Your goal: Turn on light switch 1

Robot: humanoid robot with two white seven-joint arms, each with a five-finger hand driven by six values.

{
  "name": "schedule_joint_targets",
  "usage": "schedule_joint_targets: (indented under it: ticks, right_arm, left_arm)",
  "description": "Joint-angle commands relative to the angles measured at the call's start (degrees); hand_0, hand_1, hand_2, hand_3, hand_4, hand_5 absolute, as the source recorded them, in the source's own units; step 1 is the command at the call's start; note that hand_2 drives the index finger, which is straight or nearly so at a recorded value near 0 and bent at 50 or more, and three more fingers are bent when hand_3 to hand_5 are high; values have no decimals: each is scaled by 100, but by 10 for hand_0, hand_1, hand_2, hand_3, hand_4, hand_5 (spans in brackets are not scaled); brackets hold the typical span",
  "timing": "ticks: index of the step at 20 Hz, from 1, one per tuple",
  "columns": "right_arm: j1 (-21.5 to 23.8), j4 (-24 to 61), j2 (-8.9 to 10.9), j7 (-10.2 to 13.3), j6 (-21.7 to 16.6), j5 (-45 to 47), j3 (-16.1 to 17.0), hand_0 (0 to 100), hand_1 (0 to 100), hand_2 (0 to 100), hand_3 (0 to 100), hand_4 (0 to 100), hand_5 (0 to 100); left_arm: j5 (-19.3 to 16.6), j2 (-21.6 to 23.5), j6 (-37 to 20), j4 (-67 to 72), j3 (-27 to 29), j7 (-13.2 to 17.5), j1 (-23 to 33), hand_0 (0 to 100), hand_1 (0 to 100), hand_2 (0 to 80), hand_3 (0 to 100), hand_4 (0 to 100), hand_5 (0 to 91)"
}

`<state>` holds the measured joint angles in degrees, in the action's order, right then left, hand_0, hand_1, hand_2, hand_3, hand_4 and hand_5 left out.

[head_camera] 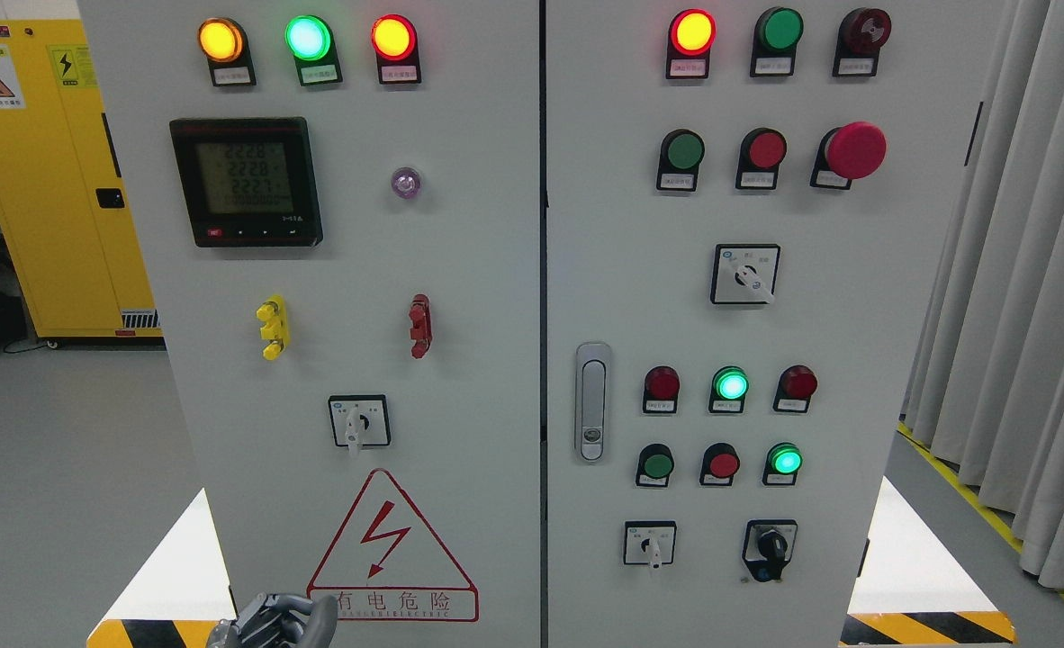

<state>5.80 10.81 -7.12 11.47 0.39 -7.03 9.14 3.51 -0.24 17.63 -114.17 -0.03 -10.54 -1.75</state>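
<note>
Two grey cabinet doors (460, 378) fill the view, carrying four rotary selector switches: one on the left door (359, 422) above the red warning triangle (392, 549) and three on the right door (which one is "switch 1" cannot be told). Three lit lamps (308, 38) top the left door. One hand, the left hand (273, 621), shows at the bottom edge, low and just left of the triangle, fingers (316, 621) curled, holding nothing. The left door's switch sits well above it, apart.
</note>
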Motion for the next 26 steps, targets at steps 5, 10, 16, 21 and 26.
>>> schedule_joint_targets:
  ticks: [5, 10, 16, 21, 26]
  right_arm:
    - [0, 0, 0, 4, 5, 0, 0, 0, 500, 40, 0, 0, 0]
    - [0, 0, 0, -5, 5, 0, 0, 0, 500, 40, 0, 0, 0]
    - [0, 0, 0, -5, 5, 0, 0, 0, 500, 40, 0, 0, 0]
    - [0, 0, 0, -5, 5, 0, 0, 0, 500, 40, 0, 0, 0]
    - [0, 0, 0, -5, 5, 0, 0, 0, 500, 40, 0, 0, 0]
  left_arm:
    - [-280, -187, 732, -238, 117, -19, -729, 176, 664, 579, 893, 821, 788]
    - [-325, -196, 961, -238, 82, -27, -932, 177, 664, 582, 897, 821, 793]
    - [-334, -204, 1155, -238, 56, -203, -976, 174, 656, 572, 899, 822, 799]
    - [-439, -204, 1296, -238, -58, -203, -1160, 183, 655, 568, 899, 823, 801]
    - [-509, -204, 1313, -220, -111, -212, -1310, 188, 656, 557, 899, 823, 801]
